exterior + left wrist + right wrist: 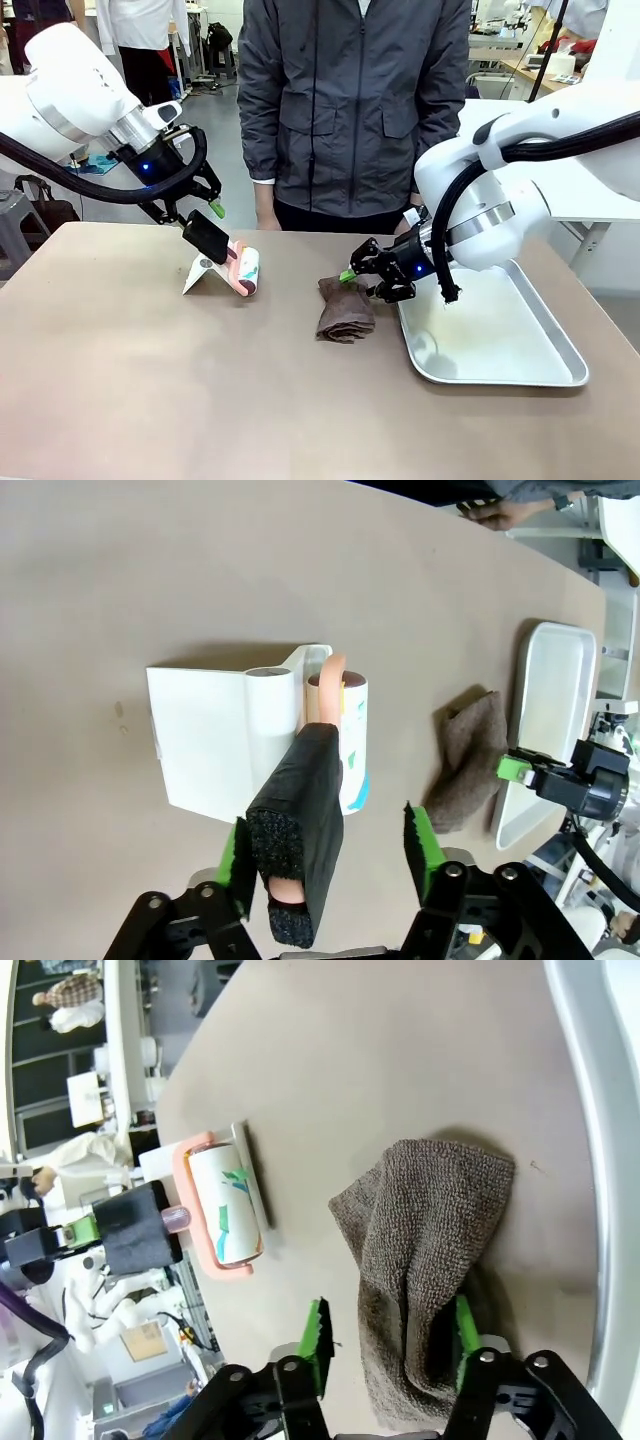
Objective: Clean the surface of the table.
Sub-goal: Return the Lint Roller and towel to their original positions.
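left gripper [196,212] jaws apart, angled down over table's left, right gripper [362,276] jaws wide, low, pointing left

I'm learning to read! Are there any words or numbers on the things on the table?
No readable words or numbers.
The roller: a blue-green mark on its white paper, a picture rather than clear letters.
The roller's white stand: a small round grey mark, too small to read.
The brown cloth: blank.
The metal tray: blank.
The table: blank.
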Robot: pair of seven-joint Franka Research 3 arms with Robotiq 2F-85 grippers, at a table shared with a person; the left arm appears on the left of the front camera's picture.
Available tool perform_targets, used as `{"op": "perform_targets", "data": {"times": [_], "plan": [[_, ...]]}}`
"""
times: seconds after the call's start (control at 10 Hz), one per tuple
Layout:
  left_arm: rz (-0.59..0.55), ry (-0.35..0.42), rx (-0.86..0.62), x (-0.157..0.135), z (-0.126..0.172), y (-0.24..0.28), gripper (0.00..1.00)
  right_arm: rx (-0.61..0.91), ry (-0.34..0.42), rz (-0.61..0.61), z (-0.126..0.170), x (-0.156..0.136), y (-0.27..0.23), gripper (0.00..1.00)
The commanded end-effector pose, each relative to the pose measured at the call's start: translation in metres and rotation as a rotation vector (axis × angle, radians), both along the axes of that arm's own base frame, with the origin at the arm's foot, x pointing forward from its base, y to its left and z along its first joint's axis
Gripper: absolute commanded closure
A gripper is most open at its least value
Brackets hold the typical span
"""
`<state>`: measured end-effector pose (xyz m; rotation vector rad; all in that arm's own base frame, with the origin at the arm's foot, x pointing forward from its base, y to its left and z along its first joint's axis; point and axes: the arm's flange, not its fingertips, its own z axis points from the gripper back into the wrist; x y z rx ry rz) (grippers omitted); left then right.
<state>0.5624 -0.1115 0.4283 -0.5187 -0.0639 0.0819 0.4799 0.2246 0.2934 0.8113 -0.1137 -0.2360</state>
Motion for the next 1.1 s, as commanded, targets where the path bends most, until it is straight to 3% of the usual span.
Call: {"op": "perform_targets", "data": {"times": [0.0,0.1,0.4,0.7,1.0], "plan": [[0.048,-0.019,0.002,-0.007,0.01,0.008,0.0,0.027,0.019,0.002,0.007,0.007,-0.002,0.04],[0.053,-0.036,-0.009,-0.014,0.017,0.013,0.0,0.039,0.014,0.012,0.01,0.007,-0.006,0.0],[0.011,-0.114,-0.09,-0.055,0.043,0.027,0.0,0.125,-0.03,0.028,0.026,-0.007,-0.032,0.0],[-0.051,-0.247,-0.297,-0.127,0.068,0.077,0.0,0.347,-0.092,0.028,0.046,-0.042,-0.089,0.0],[0.006,-0.317,-0.585,-0.185,0.051,0.15,0.0,0.636,-0.123,-0.075,0.048,-0.082,-0.169,0.0]]}}
